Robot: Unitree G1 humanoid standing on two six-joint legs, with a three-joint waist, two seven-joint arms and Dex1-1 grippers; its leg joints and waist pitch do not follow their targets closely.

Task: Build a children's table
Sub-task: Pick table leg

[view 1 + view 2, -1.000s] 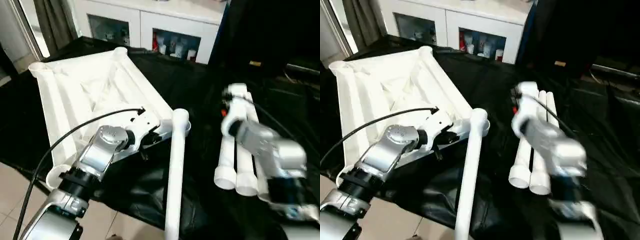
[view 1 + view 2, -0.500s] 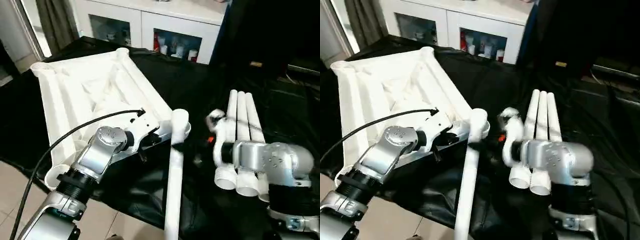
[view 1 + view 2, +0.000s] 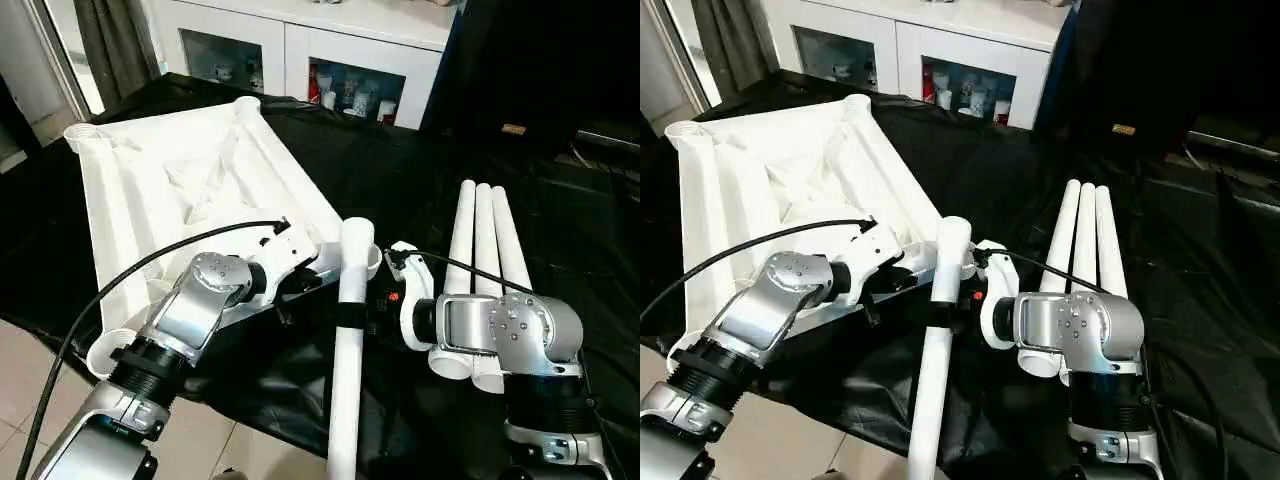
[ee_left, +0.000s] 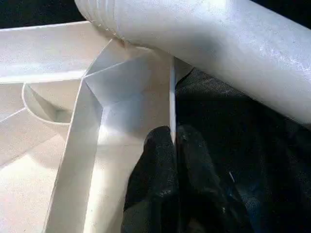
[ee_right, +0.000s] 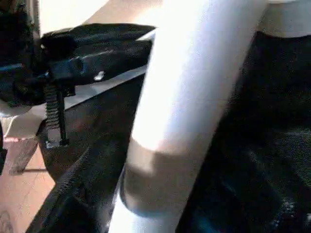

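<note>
The children's table top [image 3: 180, 170] lies upside down on the left, its ribs and round corner sockets facing up. My left gripper [image 3: 290, 288] is shut on the thin rim wall [image 4: 136, 87] beside the near right corner; the black fingers [image 4: 160, 155] pinch it. One white leg [image 3: 352, 260] has its top end at that corner socket and slants down toward me. My right gripper [image 3: 350, 315] has come in from the right and sits against this leg [image 5: 194, 87] at about a third of its length. Three more legs [image 3: 485, 240] lie side by side on the right.
The black-draped work surface [image 3: 380, 170] carries everything, and its near edge drops to a tiled floor [image 3: 30, 380]. A white cabinet with glass doors [image 3: 330, 50] stands behind. A black cable [image 3: 120, 290] arcs over my left forearm.
My right arm has swung left from above the three lying legs to the slanting leg. The left gripper has stayed on the rim.
</note>
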